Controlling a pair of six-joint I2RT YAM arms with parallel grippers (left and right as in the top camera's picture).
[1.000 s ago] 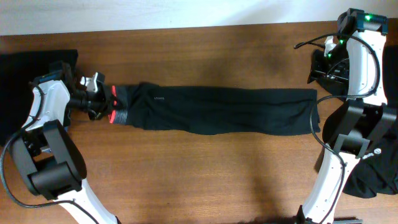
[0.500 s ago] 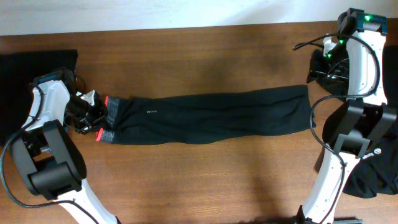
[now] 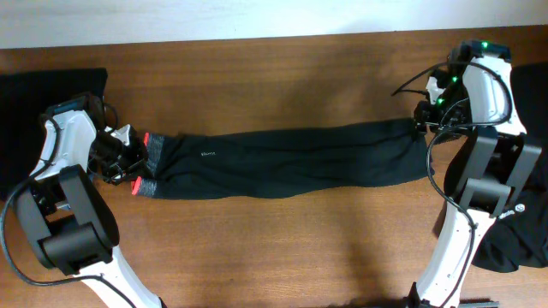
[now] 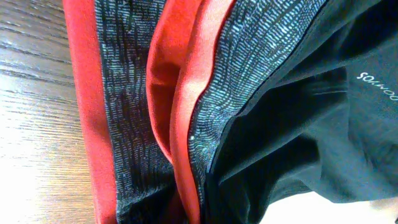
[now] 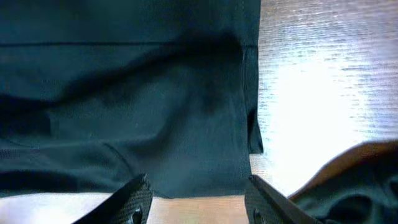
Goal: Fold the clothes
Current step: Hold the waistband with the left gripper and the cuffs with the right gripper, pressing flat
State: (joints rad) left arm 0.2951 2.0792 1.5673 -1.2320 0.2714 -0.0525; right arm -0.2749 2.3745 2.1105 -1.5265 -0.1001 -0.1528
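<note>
Trousers (image 3: pixel 282 162) were stretched out lengthwise across the middle of the table (image 3: pixel 257 68), lying pretty flat. The grey waistband (image 4: pixel 124 112) with its red edge pointed at the table's left end and the cuffs at its right end. Over that left end, the left gripper (image 3: pixel 120 158) was clamped fully shut on the waistband. The wrist cam showed the band bunched and folded over on itself, though the fingers weren't in frame there. Over the table's right end, the right gripper (image 5: pixel 198 196) hung at the cuffs with its fingers (image 5: pixel 134 199) roughly halfway apart. The hem lay flat on the wood in front of them, and they weren't pinching anything as far as I could see. A small white logo (image 3: pixel 205 155) showed just table-middle side of the waistband. One more black garment (image 3: pixel 34 94) sat at the table's far left edge, and another dark heap (image 3: pixel 518 244) at its right edge.
</note>
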